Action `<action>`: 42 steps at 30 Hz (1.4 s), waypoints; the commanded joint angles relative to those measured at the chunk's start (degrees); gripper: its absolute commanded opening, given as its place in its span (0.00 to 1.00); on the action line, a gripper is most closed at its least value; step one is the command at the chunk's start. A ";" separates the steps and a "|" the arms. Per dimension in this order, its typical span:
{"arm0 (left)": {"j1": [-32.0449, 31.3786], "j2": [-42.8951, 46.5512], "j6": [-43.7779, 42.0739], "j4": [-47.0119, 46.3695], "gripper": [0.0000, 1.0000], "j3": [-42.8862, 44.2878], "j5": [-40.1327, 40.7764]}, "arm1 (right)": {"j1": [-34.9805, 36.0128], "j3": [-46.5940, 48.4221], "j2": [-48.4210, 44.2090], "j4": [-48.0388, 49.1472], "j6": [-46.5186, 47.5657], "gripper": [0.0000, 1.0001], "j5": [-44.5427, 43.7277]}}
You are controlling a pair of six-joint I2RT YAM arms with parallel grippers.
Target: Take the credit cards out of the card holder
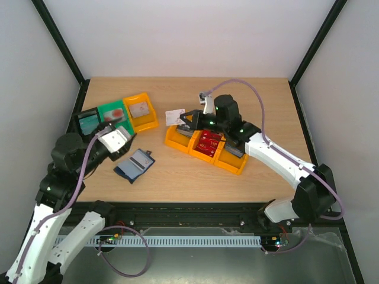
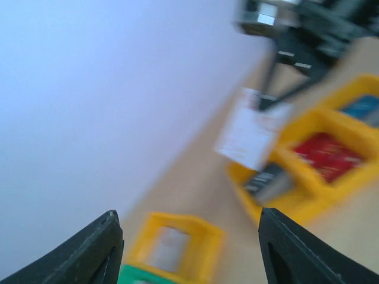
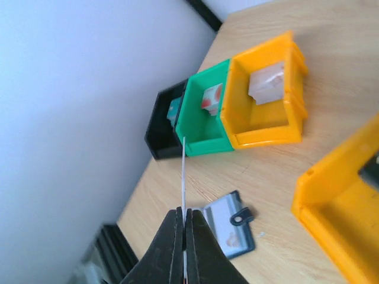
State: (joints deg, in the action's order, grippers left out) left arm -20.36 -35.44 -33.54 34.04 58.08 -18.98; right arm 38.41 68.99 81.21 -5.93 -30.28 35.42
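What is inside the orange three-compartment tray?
A red card lies in the middle compartment of the orange tray, a dark card at one end. Something blue shows at the other end, partly covered by the right arm.

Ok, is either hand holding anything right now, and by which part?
The right hand pinches a white card by one end, and the rest of the card sticks out free. The left hand is open and holds nothing.
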 commanded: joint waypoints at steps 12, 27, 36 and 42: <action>-22.19 -5.38 -58.79 -58.39 0.79 -22.35 28.68 | 1.79 -13.22 -5.47 35.15 -43.05 0.02 -14.94; -22.27 -19.21 -63.23 -66.45 0.68 -16.93 31.06 | 4.48 -10.93 -6.28 36.35 -39.50 0.02 -12.19; -22.36 -20.38 -64.02 -65.49 0.42 -16.66 31.58 | 5.44 -10.95 -5.69 37.69 -39.94 0.02 -11.21; -22.30 -21.92 -64.53 -63.50 0.42 -14.97 32.90 | 5.46 -10.07 -5.63 37.24 -39.36 0.02 -10.39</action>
State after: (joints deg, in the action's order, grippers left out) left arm -42.48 -56.51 -97.51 -30.46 40.99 12.75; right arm 43.29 56.73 76.25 28.75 -70.48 23.18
